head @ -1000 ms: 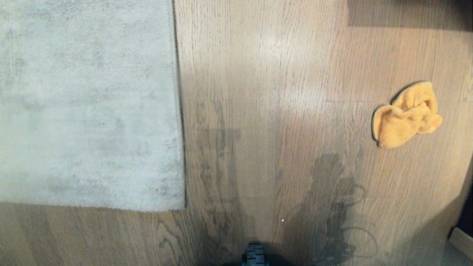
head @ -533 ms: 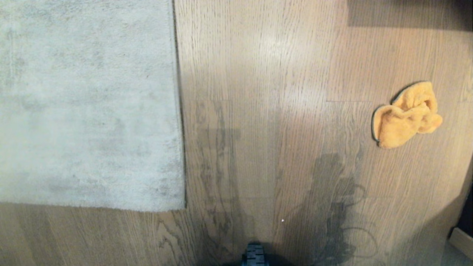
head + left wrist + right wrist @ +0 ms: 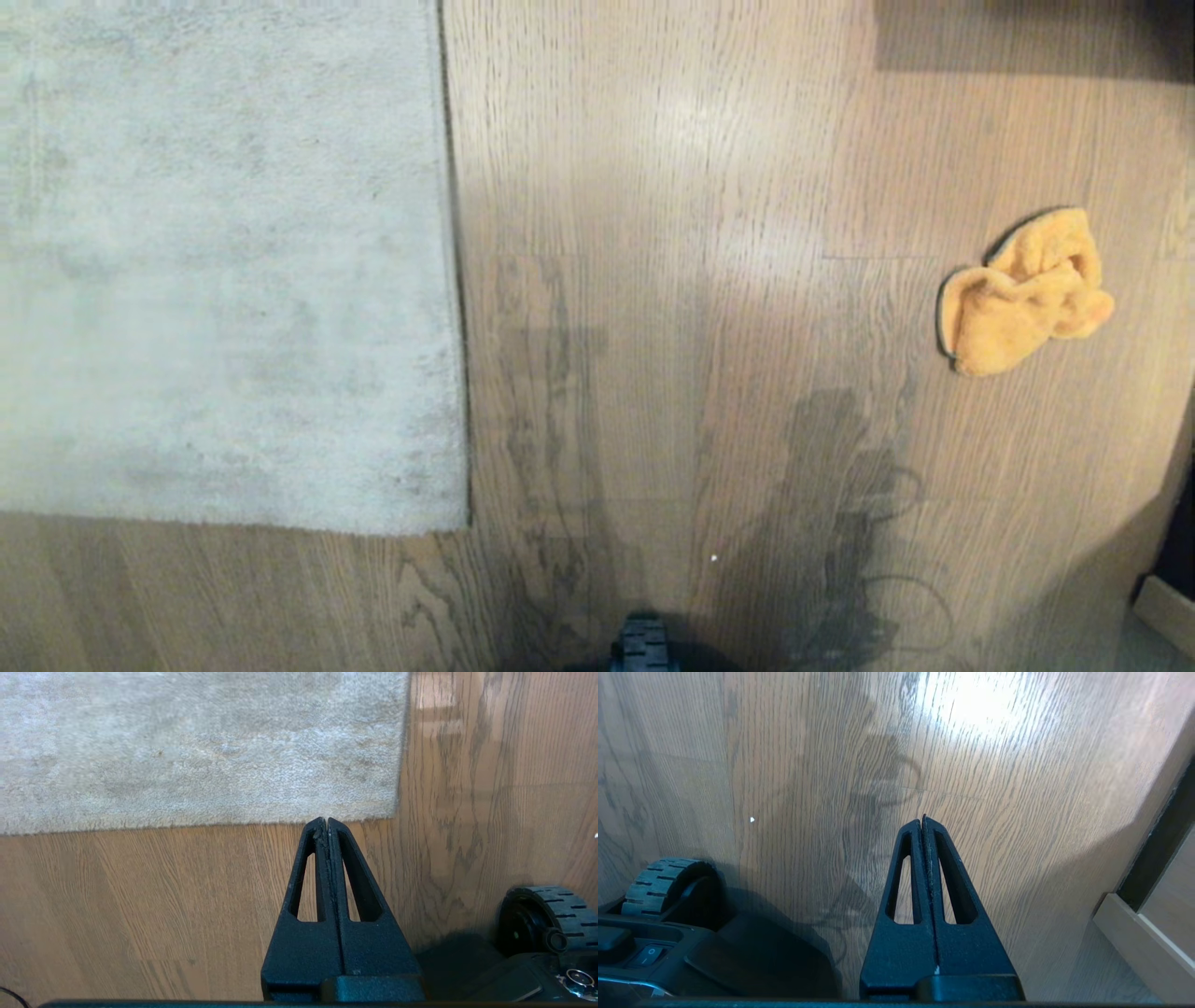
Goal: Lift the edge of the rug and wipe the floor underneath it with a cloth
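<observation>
The rug edge (image 3: 327,816) lies flat on the floor (image 3: 653,187), just past the tip of the left hand (image 3: 325,821). That hand is pressed closed and holds nothing. The right hand (image 3: 923,820) is closed and empty too, over bare wood. The orange cloth (image 3: 1022,294) sits crumpled on the floor, well away from both hands, far from the rug.
</observation>
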Controlling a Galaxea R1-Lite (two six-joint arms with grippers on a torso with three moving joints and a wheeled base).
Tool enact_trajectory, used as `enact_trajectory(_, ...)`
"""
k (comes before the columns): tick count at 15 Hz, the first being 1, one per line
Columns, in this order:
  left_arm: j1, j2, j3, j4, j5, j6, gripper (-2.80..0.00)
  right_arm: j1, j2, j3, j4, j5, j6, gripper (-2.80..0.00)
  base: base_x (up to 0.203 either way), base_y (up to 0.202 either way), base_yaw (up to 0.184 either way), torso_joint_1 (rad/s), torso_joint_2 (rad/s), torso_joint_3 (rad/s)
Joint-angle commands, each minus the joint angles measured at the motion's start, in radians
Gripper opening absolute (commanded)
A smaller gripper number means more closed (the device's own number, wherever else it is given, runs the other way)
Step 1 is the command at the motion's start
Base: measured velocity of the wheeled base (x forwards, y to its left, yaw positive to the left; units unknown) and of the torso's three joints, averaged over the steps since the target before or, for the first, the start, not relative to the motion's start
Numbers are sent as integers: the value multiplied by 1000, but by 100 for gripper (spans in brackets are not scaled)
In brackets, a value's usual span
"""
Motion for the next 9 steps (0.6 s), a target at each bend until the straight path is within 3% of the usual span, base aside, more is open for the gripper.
enact_trajectory(1,0,0,0,0,4,-1,-280,1,1,0,0,0,-1,-280,0,0,0,2,2,126)
enact_trajectory(9,-1,0,0,-2,4,-2,-280,-1,1,0,0,0,-1,-280,0,0,0,2,3,191)
